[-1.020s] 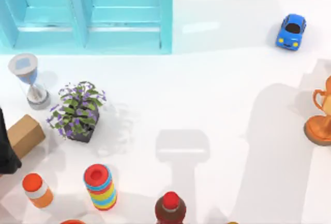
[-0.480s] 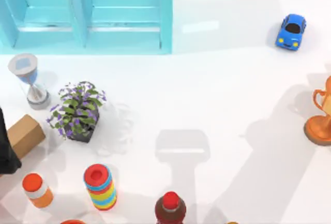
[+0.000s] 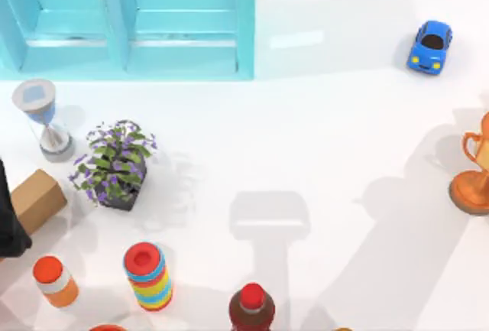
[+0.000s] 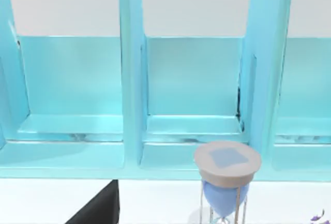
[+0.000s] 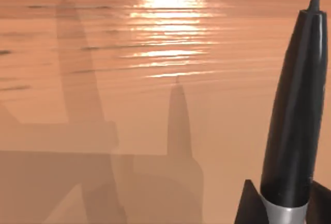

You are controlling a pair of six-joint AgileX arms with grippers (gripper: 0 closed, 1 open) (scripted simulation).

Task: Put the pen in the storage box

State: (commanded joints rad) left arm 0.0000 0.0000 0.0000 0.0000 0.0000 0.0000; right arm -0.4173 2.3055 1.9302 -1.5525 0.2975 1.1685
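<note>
The pen (image 5: 295, 105) stands out from my right gripper (image 5: 283, 206) in the right wrist view, black cap and pointed tip leading, a silver band at its base. Dark fingers (image 5: 248, 203) sit shut on either side of the pen. Behind it lies an orange-brown surface with the pen's shadow on it. The storage box (image 3: 244, 25), light blue with upright dividers, stands at the table's back left. The left wrist view faces its compartments (image 4: 132, 79). My left arm (image 3: 9, 216) rests at the table's left edge, beside a cardboard block (image 3: 37, 197).
An hourglass (image 3: 42, 117) and a potted plant (image 3: 114, 163) stand in front of the box. Bottles (image 3: 149, 274) line the front edge. A blue toy car (image 3: 429, 46) sits back right, a bronze trophy (image 3: 474, 170) at the right edge. The table's middle is bare white.
The arm's shadow on the right half of the table has slid toward the right and front. The left arm and all objects on the table stay put.
</note>
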